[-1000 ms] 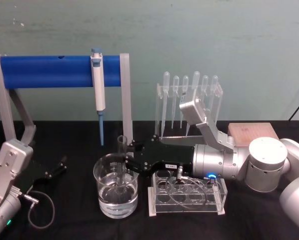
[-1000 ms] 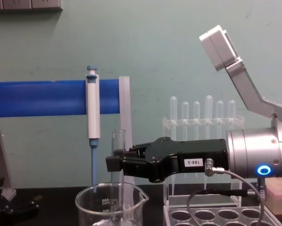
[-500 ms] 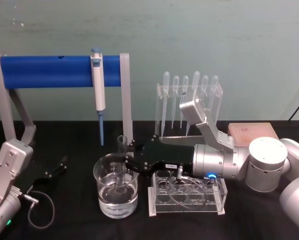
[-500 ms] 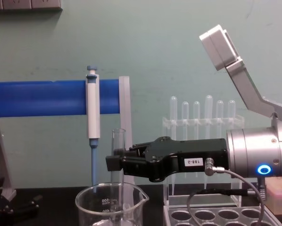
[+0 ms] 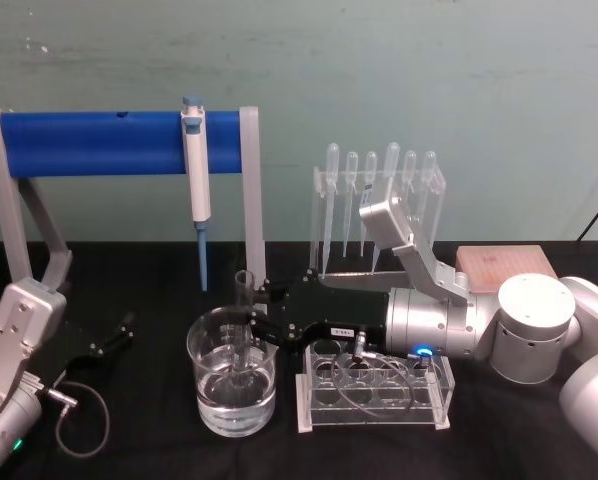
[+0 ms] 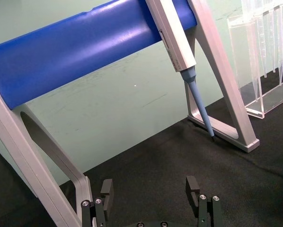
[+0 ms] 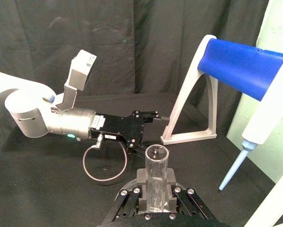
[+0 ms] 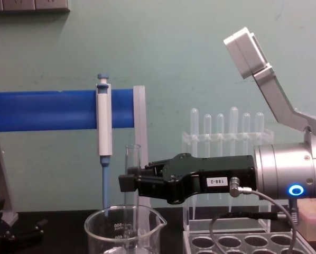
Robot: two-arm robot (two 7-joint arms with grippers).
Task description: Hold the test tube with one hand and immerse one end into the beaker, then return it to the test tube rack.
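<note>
The right gripper (image 5: pixel 251 322) is clenched on the test tube (image 5: pixel 244 288), holding it upright with its lower end in the water of the beaker (image 5: pixel 204 385), near the front edge of the table (image 5: pixel 149 295) just beside the rack (image 5: pixel 379 415). The left gripper (image 5: pixel 112 337) rests by the table's left edge, released and empty

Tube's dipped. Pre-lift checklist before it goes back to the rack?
1. Right gripper shut on the test tube: ok.
2. Test tube upright: ok.
3. Lower end in the beaker's water: ok.
4. Wells of the rack free: ok.
5. Cable off the rack: not ok, it hangs over the wells.
6. Left gripper parked open, away from the beaker: ok.
</note>
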